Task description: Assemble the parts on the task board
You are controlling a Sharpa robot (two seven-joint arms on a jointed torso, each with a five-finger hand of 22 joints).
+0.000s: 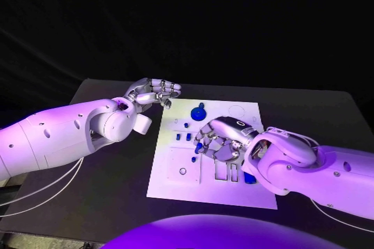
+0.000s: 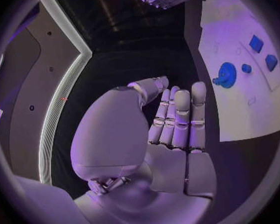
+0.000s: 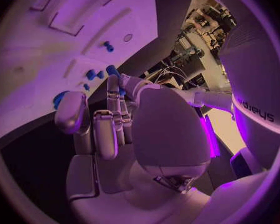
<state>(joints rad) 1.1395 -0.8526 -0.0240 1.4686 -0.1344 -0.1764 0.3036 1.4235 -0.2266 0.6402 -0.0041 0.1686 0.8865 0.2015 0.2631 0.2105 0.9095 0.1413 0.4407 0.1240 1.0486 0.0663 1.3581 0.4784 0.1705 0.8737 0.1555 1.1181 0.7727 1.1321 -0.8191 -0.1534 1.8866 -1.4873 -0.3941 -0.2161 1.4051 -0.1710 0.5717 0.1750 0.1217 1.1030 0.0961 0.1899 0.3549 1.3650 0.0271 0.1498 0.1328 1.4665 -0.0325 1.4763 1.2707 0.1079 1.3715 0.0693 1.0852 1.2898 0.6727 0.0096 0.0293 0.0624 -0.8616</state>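
Moving well above the middle of the flat white task board (image 1: 210, 195), the right robot hand (image 1: 220, 141) is curling its silver fingers above the small blue plastic parts (image 1: 184, 136); a blue piece is showing at a fingertip in the right wrist view, but whether it is pinched or merely lying behind the finger I cannot tell. Near that hand's wrist, another blue block (image 1: 248, 178) is lying beside two narrow slots. The board itself is resting on the black counter (image 1: 109, 189). Farther off, a round blue toothed gear (image 1: 199, 113) is sitting at the board's far end, with the left robot hand (image 1: 153, 92) hanging just beyond the far left corner, fingers pressed together and holding nothing. These parts are looking light, stiff and smooth, so slipping is likely; pinching each across its flat sides, or the gear across its rim, seems safest.
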